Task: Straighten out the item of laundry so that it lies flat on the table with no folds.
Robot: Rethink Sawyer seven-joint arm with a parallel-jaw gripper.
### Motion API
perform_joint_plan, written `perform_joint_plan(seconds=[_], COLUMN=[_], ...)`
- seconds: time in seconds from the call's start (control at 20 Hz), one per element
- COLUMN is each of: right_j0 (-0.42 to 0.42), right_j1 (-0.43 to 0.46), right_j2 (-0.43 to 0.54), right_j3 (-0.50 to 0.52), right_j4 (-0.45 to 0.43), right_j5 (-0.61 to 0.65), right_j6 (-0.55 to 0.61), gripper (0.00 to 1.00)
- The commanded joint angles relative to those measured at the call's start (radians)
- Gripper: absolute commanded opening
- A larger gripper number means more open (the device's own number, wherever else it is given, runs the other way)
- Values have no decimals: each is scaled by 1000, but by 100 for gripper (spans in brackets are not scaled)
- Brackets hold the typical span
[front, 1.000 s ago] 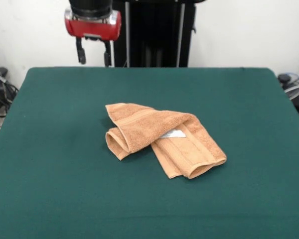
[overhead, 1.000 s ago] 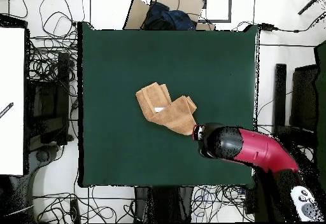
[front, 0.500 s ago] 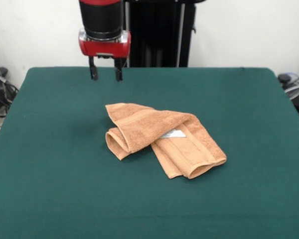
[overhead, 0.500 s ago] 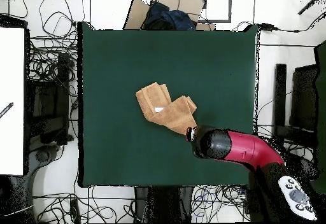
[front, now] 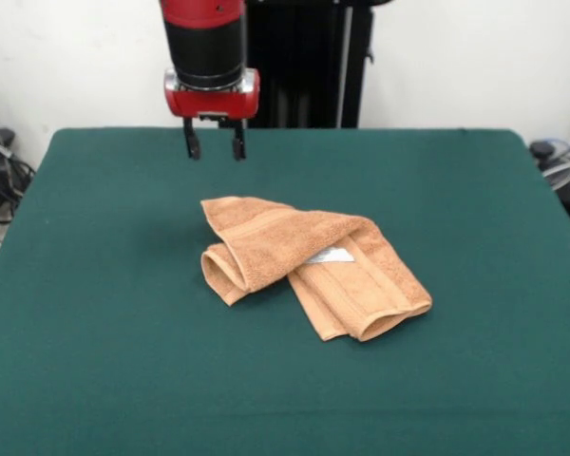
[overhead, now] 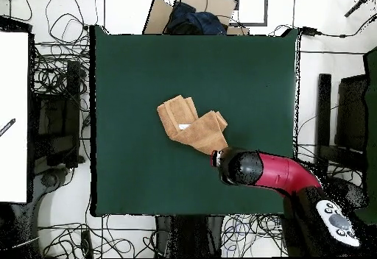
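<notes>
The tan-orange towel (front: 309, 260) lies crumpled and folded over itself near the middle of the dark green table (front: 95, 313), with its small white tag (front: 331, 255) showing on top. It also shows in the overhead view (overhead: 193, 126). My gripper (front: 213, 150) hangs open and empty above the table, behind the towel's left end and clear of it. In the overhead view the red and black arm (overhead: 258, 171) covers the gripper, just below the towel's lower right corner.
Cables and equipment (overhead: 59, 101) lie on the floor around the table. A white surface (overhead: 13, 116) stands at the overhead view's left. The black pedestal (front: 299, 62) rises behind the table's far edge.
My gripper has moved rightward in the front view and come lower, closer to the towel's left end. The towel has not moved.
</notes>
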Motion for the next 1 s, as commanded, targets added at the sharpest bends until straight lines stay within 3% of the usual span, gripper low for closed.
perform_joint_plan(seconds=[0.05,0.55,0.8,1.0], right_j0=[11,8,-9,-28], right_j1=[62,120,90,118], right_j2=[63,64,79,96], right_j3=[21,-22,-8,-2], right_j4=[-63,-52,-41,-42], right_j5=[-96,-84,-75,-92], right_j6=[32,22,12,7], gripper=[100,100,100,100])
